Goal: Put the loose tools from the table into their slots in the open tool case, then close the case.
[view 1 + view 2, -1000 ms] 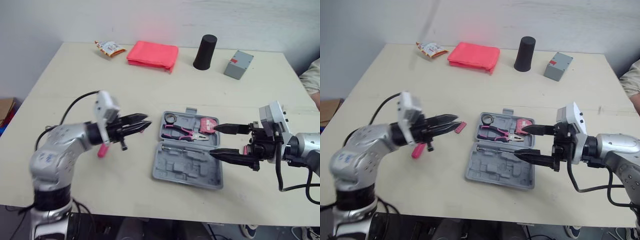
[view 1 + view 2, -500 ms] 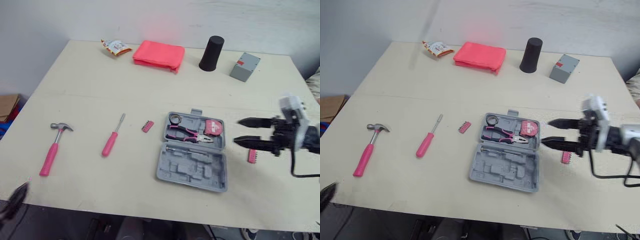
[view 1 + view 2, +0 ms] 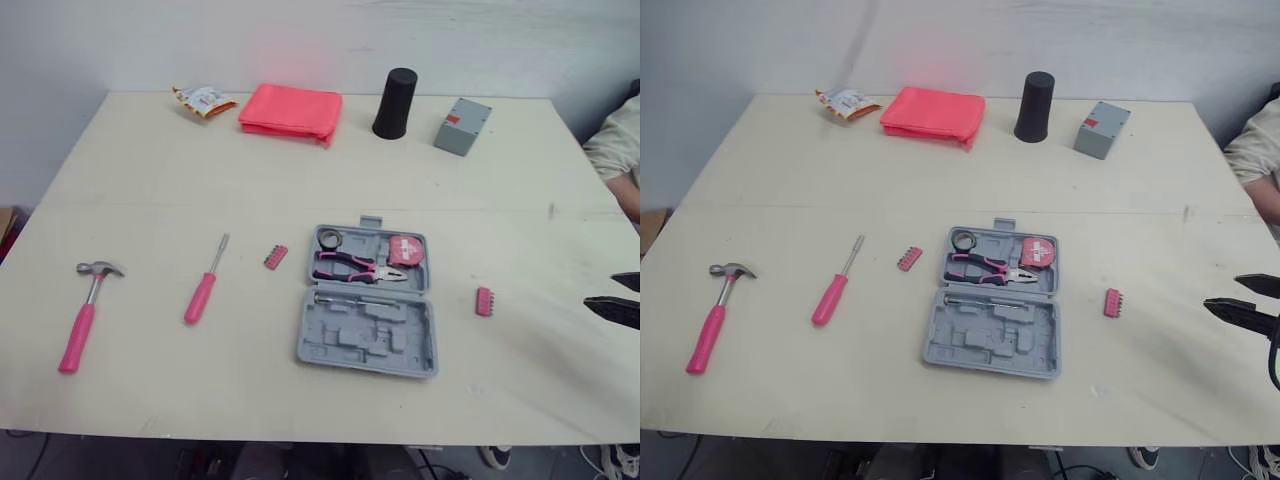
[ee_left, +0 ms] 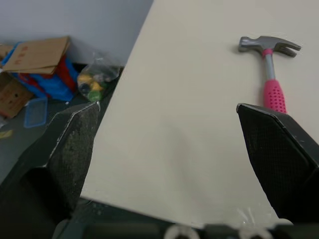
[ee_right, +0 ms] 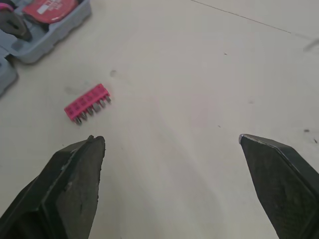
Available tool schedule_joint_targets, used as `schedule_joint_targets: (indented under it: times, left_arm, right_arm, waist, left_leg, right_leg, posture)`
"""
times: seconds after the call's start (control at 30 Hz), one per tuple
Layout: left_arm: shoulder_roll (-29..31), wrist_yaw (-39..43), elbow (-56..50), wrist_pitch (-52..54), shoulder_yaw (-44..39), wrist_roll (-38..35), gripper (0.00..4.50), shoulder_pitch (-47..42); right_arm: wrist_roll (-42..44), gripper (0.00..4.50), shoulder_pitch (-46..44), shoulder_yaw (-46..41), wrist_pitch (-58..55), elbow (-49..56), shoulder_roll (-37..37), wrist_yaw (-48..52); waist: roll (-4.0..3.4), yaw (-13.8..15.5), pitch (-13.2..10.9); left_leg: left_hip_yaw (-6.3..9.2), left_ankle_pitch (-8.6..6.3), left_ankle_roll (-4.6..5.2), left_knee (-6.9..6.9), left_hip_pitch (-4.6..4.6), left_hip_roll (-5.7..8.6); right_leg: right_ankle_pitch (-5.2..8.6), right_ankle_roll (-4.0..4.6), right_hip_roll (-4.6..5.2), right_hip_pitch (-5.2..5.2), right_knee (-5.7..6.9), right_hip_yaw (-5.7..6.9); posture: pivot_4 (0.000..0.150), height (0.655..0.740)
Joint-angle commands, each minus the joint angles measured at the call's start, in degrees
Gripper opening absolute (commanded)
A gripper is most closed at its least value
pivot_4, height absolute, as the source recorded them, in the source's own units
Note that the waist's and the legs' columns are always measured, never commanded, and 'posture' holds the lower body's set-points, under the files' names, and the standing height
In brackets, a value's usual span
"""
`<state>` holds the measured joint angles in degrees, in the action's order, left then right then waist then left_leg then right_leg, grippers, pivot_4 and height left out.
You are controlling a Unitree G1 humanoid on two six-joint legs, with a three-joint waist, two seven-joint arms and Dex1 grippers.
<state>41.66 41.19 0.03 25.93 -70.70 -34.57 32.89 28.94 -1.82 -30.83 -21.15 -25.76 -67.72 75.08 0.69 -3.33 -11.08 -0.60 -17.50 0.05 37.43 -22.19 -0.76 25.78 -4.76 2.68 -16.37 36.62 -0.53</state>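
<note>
Open tool case (image 3: 368, 320) lying flat approx mid-table, a bit right of centre, hinge running left-right. Far half holding pink-handled pliers (image 3: 350, 267), red tape measure (image 3: 404, 250) at its right end, small ring-shaped item at its left end; near half showing grey moulded slots. Loose on table (image 3: 150, 190): pink-handled hammer (image 3: 85, 310) far out left, head pointing away; pink-handled screwdriver (image 3: 205, 290) between hammer & case, tip pointing away; pink bit strip (image 3: 275, 257) just left of case's far-left corner, not touching; second pink bit strip (image 3: 484, 301) right of case, apart from it. R gripper (image 3: 1222, 293) low at right edge of table, right of second bit strip & well apart from it, fingers spread wide, nothing between them. L gripper (image 4: 167, 107) at near-left table edge, fingers also spread wide, gripping nothing, hammer head ahead of it. Along far edge, left to right: snack packet (image 3: 204, 99), folded pink cloth (image 3: 291, 108), black cup (image 3: 395, 103), grey box (image 3: 461, 126). Person's sleeve (image 3: 612, 150) at far-right edge.
</note>
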Motion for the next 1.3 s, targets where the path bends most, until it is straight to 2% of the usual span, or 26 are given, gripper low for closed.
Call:
schedule_joint_targets:
  times: [0.03, 0.2, 0.3, 0.4, 0.57, 0.7, 0.9, 1.17, 1.27, 1.3]
  left_arm:
    - [0.7, -0.4, 0.3, -1.2, 0.3, 0.5, 4.46, -0.5]
    - [-0.8, -2.7, -4.0, 1.9, 2.2, -1.1, 4.46, -1.3]
    - [-2.3, -5.8, -11.0, 6.1, 4.6, -1.6, 4.46, -0.6]
    - [-3.5, -10.5, -16.4, 10.9, 7.0, -1.3, 4.46, -1.0]
    - [-4.0, -17.1, -22.8, 20.9, 12.6, -2.4, 4.46, -3.3]
    - [-2.7, -21.7, -21.5, 25.9, 17.6, 0.2, 4.46, -8.0]
    - [-0.3, -18.8, -16.9, 23.6, 27.3, 3.9, 4.46, -12.3]
    - [0.8, -18.3, -9.5, 22.8, 31.8, 7.2, 4.46, -17.9]
    - [0.5, -17.4, -9.2, 23.6, 31.8, 6.7, 3.69, -18.0]
    - [0.5, -17.2, -8.8, 23.1, 32.1, 7.0, 3.28, -18.0]
  right_arm:
    - [0.6, 4.50, -0.1, -2.4, 0.2, 3.6, 0.2, -0.3]
    - [1.7, 4.50, -3.1, -0.3, -1.9, 8.6, 1.6, -1.3]
    - [3.9, 4.50, -5.8, 1.6, -5.2, 15.8, 3.6, -3.0]
    - [7.6, 4.50, -7.4, 4.3, -9.4, 25.9, 5.6, -3.9]
    - [19.2, 4.50, -17.7, 11.5, -18.9, 40.5, 10.3, -6.3]
    - [23.8, 4.50, -24.5, 17.2, -21.6, 45.4, 14.2, -6.1]
    - [27.3, 4.50, -33.5, 24.8, -23.9, 48.6, 19.6, -5.6]
    - [27.6, 4.50, -34.8, 25.8, -24.3, 48.5, 21.2, -6.9]
    - [28.5, 4.50, -34.4, 25.0, -24.8, 47.9, 21.3, -7.6]
    - [28.7, 4.50, -34.3, 24.9, -24.9, 47.9, 21.3, -7.6]
  waist:
    - [0.00, -0.4, 0.0]
    - [0.01, -1.0, 0.0]
    - [0.02, -1.0, 0.0]
    - [0.02, -0.8, 0.0]
    - [0.01, -0.5, 0.0]
    - [0.20, 0.5, 0.0]
    - [0.26, 1.4, 0.0]
    - [0.23, 1.8, 0.0]
    - [0.21, 1.7, 0.0]
    - [0.21, 1.7, 0.0]
  left_leg:
    - [-0.01, 0.02, -0.02, -0.02, 0.01, 0.00]
    - [-0.05, 0.05, -0.08, -0.08, 0.04, -0.02]
    - [-0.04, 0.06, -0.10, -0.07, 0.03, -0.02]
    - [-0.02, 0.07, -0.12, -0.06, 0.01, -0.02]
    - [-0.01, 0.14, -0.24, -0.06, -0.01, -0.03]
    - [0.10, 0.16, -0.25, -0.07, -0.05, -0.03]
    - [0.13, 0.24, -0.39, 0.02, -0.13, -0.01]
    - [0.21, 0.25, -0.39, -0.01, -0.10, 0.00]
    - [0.22, 0.28, -0.29, -0.06, -0.06, 0.00]
    - [0.22, 0.28, -0.29, -0.07, -0.06, 0.00]
  right_leg:
    - [0.00, 0.00, 0.00, -0.01, 0.01, -0.01]
    - [0.00, 0.00, 0.00, -0.12, 0.18, -0.03]
    - [0.00, 0.00, 0.00, -0.13, 0.25, -0.03]
    - [0.00, -0.01, 0.00, -0.15, 0.26, -0.02]
    - [0.00, -0.01, -0.05, -0.20, 0.30, -0.03]
    - [0.00, -0.01, -0.07, -0.23, 0.31, 0.03]
    - [0.00, 0.00, -0.03, -0.23, 0.23, 0.06]
    - [-0.01, 0.00, 0.01, -0.21, 0.27, 0.15]
    - [0.00, 0.00, 0.01, -0.21, 0.33, 0.17]
    - [-0.01, 0.01, 0.01, -0.21, 0.32, 0.16]
  posture:
    - [0.150, 0.7361]
    - [0.150, 0.7361]
    - [0.150, 0.7361]
    - [0.150, 0.7361]
    - [0.150, 0.7361]
    - [0.150, 0.7361]
    - [0.150, 0.7361]
    - [0.150, 0.7361]
    - [0.150, 0.7361]
    - [0.150, 0.7361]
